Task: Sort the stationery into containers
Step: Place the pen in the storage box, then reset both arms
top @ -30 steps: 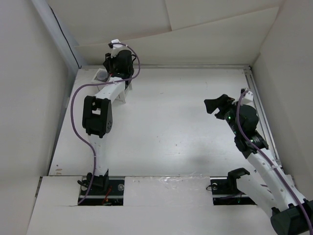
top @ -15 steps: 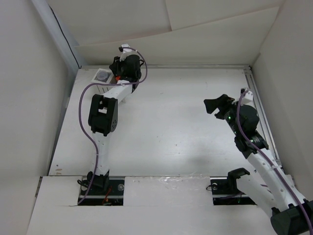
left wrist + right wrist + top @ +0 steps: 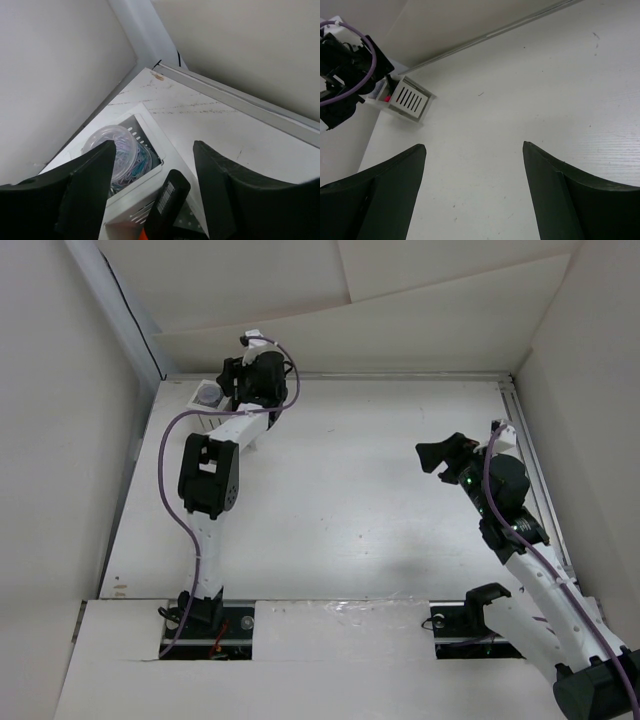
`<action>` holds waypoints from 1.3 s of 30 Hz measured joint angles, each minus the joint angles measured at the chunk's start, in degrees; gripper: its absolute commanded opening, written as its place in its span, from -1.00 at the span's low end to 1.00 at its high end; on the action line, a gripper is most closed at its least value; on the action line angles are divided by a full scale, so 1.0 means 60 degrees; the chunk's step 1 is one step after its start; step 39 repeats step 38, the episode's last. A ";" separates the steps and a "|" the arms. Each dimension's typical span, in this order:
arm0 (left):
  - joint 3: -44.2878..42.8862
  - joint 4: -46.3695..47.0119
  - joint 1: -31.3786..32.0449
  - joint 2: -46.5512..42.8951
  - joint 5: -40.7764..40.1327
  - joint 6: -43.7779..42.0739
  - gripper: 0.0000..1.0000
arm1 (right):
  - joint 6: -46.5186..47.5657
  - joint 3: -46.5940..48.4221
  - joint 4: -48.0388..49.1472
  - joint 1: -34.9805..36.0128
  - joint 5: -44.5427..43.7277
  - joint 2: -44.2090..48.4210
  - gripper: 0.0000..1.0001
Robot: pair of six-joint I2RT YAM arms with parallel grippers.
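Note:
The white slatted box stands in the far left corner. Its left compartment holds a round clear tub of coloured paper clips, seen from above as a greyish disc. A black marker with a barcode label and an orange end leans up out of the other compartment. My left gripper is open just above the box, with the marker between its fingers and a gap on each side. My right gripper is open and empty over bare table at the right. In its wrist view the box lies far off, with a pink spot inside it.
White walls close in the table on the left, back and right. A metal rail runs along the right edge. The left arm's purple cable loops over the left side. The arm bases sit at the near edge.
The left wrist swung right, uncovering the round tub, then eased back slightly left over the box. The right arm has not moved.

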State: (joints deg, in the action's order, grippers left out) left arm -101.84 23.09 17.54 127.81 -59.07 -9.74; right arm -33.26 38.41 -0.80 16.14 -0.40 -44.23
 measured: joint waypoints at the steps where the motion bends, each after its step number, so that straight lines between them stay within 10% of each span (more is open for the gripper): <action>1: 0.0033 -0.0106 0.0000 -0.0087 0.0022 0.0066 0.26 | 0.0000 0.0000 0.0004 0.0000 0.0018 -0.0004 0.69; 8: 0.0007 -0.1198 0.0259 -0.1559 0.0648 0.0922 1.00 | 0.0000 0.0000 0.0004 0.0000 0.0142 -0.0007 0.69; 16: 0.0018 -0.2867 0.0554 -0.4881 0.3268 0.3442 1.00 | 0.0007 0.0000 0.0029 0.0004 0.0313 -0.0069 1.00; 39: 1.0276 -0.2863 0.0561 -1.3030 0.9184 0.6604 1.00 | 0.0335 0.0000 0.0215 0.0138 0.1104 -0.0739 1.00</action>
